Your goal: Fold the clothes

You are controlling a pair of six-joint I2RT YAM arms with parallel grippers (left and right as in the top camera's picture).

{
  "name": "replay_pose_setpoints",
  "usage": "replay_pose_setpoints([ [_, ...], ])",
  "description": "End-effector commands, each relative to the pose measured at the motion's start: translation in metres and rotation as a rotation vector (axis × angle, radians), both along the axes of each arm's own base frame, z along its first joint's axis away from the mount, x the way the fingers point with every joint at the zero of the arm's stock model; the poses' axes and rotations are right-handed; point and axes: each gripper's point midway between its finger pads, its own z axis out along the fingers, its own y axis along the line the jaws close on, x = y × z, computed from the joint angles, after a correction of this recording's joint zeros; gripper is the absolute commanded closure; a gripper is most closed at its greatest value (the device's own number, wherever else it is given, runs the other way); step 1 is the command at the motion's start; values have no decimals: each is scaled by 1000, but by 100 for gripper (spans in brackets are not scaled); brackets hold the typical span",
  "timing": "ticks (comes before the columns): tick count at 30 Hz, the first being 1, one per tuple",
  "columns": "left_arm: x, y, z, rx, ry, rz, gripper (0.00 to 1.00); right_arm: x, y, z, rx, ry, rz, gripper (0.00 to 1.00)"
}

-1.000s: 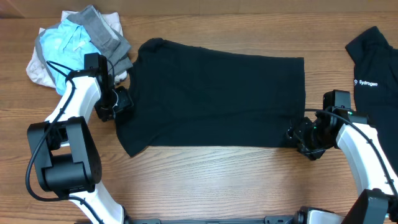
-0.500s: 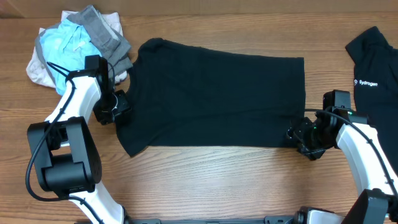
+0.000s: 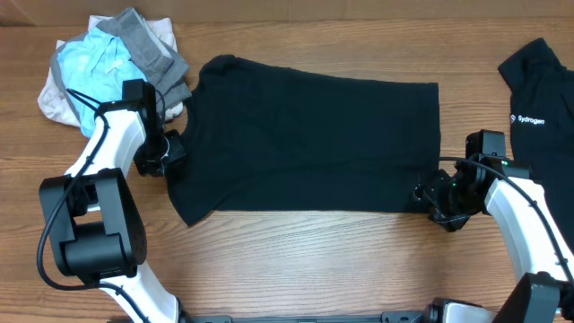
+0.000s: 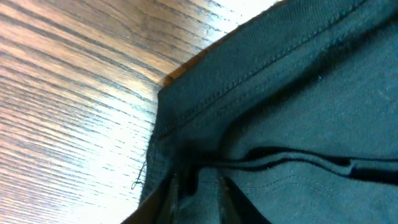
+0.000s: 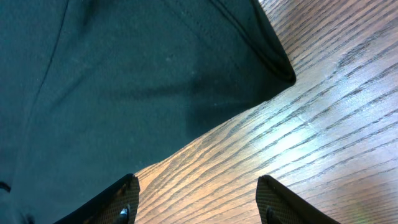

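Black shirt: spread flat mid-table, ready for folding.
Left gripper: closing on shirt's left edge, apparently for lifting.
Right gripper: fingers spread at near-right corner, poised to grasp.

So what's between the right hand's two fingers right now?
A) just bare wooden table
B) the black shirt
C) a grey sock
A: the wrist view shows the right hand open over bare table, with the corner of the black T-shirt lying just past its fingertips.
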Motion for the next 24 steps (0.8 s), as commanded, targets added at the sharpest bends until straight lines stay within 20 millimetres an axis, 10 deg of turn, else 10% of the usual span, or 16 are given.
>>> replay_pose_setpoints([
  [1,3,1,-2,8,3,-2,86,-1,-1,-1,-10,-3,6,36],
  [24,44,-26,30,-104,-127,-52,96,1,-2,0,-11,-11,5,35],
])
